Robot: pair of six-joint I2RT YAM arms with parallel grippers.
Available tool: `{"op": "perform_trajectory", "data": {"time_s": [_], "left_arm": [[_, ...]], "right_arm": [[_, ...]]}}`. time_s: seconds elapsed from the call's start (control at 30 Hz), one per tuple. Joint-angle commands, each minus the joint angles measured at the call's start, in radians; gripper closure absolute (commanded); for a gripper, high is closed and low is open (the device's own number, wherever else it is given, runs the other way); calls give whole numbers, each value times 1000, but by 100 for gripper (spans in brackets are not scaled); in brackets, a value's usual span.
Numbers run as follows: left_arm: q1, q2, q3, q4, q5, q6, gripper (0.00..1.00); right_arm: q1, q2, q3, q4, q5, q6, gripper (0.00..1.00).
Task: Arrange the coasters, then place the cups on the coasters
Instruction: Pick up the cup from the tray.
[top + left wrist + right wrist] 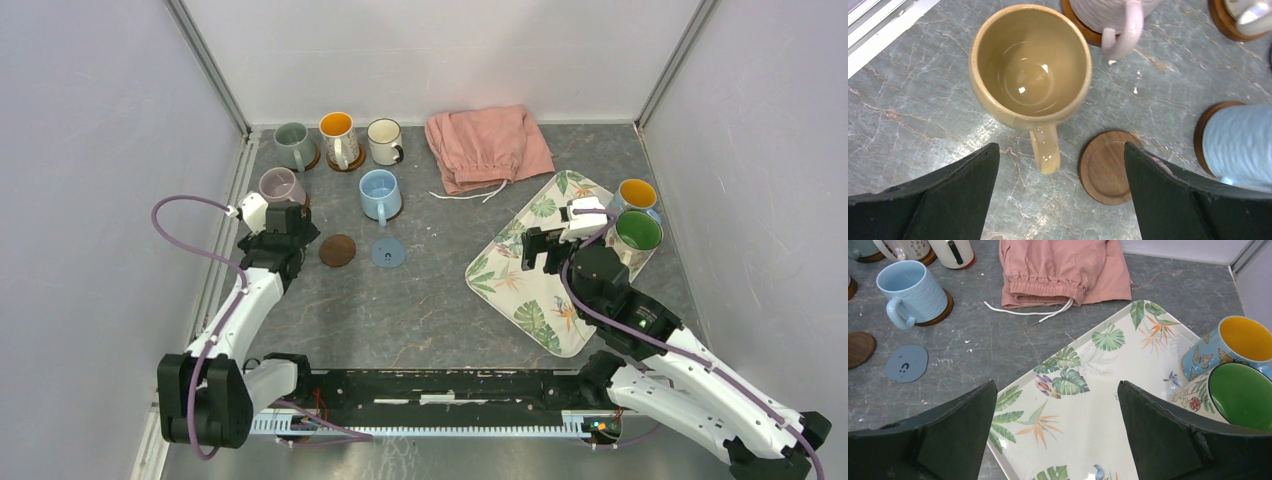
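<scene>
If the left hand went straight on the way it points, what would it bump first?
Probably the beige mug: its handle lies right in the open left hand's path, though depth is hard to judge.

A dark grey, marble-veined table top [430,310] is enclosed on three sides by plain pale panels: a back wall [440,50], a left wall [90,150] and a right wall [770,120]. The panels are joined at the far corners by silver metal posts [208,65], and a pale metal rail [878,30] is run along the table's left edge. The space is lit softly and evenly — only faint shadows are cast, and small white specks are scattered over the surface.
</scene>
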Motion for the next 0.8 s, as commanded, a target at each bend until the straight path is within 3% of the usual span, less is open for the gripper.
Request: {"op": "perform_trajectory", "data": {"time_s": [0.0, 0.27, 0.77], "left_arm": [[-13, -64, 40, -11, 88, 74, 0], [-125, -87, 115, -54, 127, 130, 0], [-517, 0, 131, -16, 188, 168, 0]], "right_arm": [[5, 28, 21, 25, 17, -9, 2], [5, 91, 44, 2, 32, 10, 2], [-2, 228, 10, -97, 162, 227, 2]]}}
